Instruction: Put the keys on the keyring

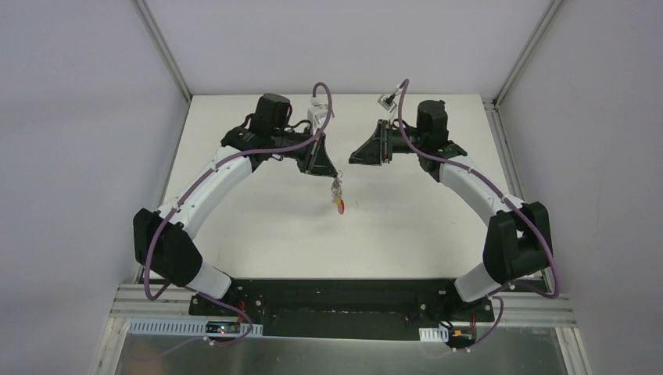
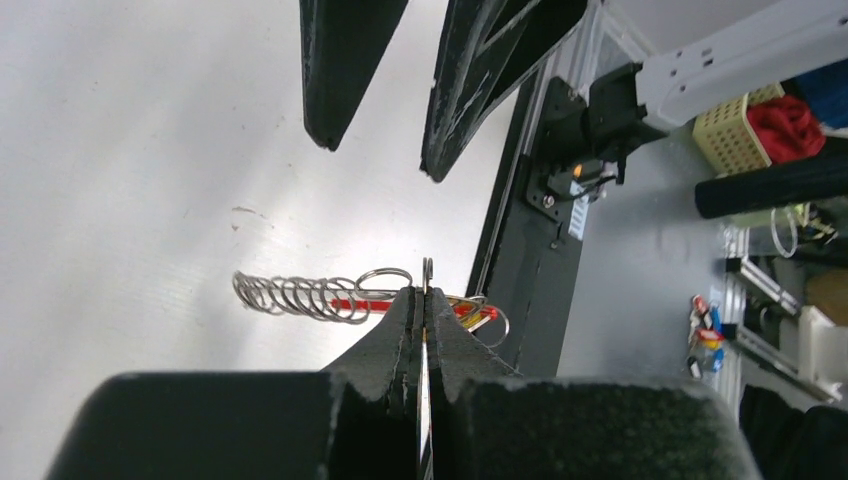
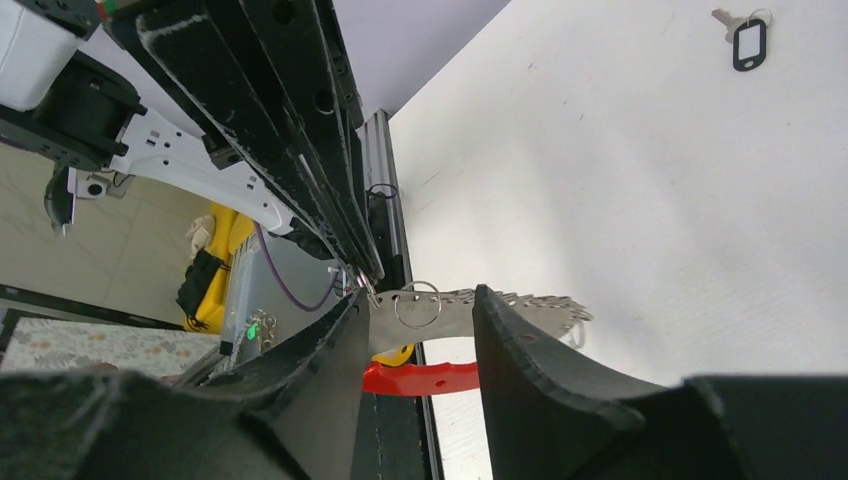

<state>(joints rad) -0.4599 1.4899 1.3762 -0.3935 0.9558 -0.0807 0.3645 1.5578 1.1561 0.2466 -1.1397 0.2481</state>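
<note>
While the left gripper (image 2: 423, 300) pinches the keyring (image 2: 300, 297) above the white table (image 1: 266, 234), the right gripper (image 3: 418, 298) gapes.

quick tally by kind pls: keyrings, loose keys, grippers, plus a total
keyring: 1 (clamped in the left gripper, hanging above the table)
loose key: 1 (with a black tag, lying on the table away from both arms)
grippers: 2 (the left gripper, and the right gripper with its jaws apart beside the keyring)
total: 4

Shiny metal-wire keyring (image 2: 300, 297), matt table (image 2: 120, 150)
</note>
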